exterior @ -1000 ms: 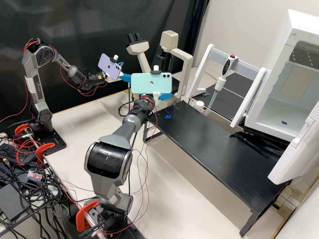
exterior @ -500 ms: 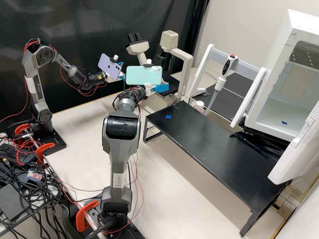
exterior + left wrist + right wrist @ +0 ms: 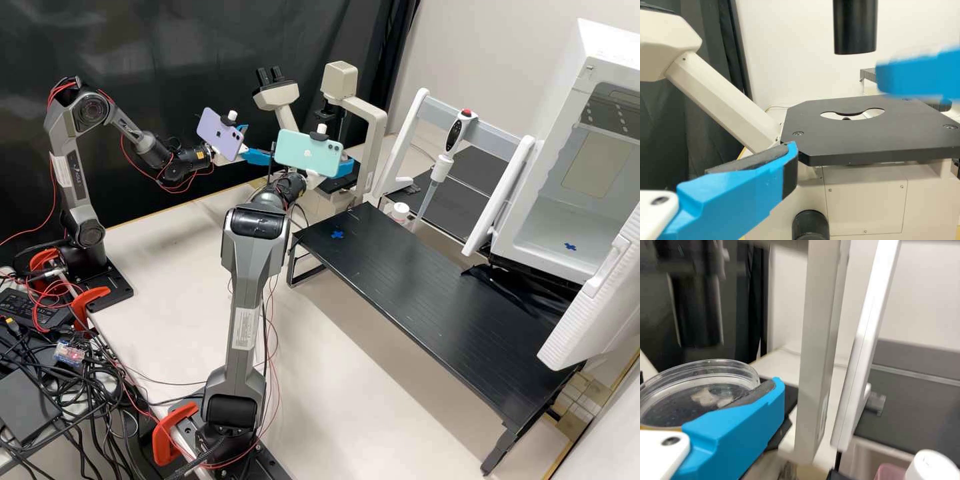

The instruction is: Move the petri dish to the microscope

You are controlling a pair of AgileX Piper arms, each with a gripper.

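In the high view the left gripper (image 3: 257, 143) stands open and empty, left of the beige microscope (image 3: 377, 133). The right gripper (image 3: 345, 167) is in front of the microscope's stage, partly behind the mint phone. The left wrist view has the left gripper (image 3: 787, 161) with a bare pad, low before the black stage (image 3: 870, 142) and its round opening; the right arm's blurred blue finger (image 3: 920, 76) hangs over the stage's far side. In the right wrist view the right gripper (image 3: 771, 397) is shut on the clear petri dish (image 3: 700, 390), one pad along its rim.
The microscope's upright (image 3: 816, 350) and white pipette stand (image 3: 865, 350) rise near the right gripper. A black raised shelf (image 3: 433, 293) runs along the bench, with an open white chamber (image 3: 567, 200) at the right. A dark lens tube (image 3: 855, 25) hangs above the stage.
The right arm first swung leftward, then right and farther out, its gripper now closer to the stage. The left arm has kept still.
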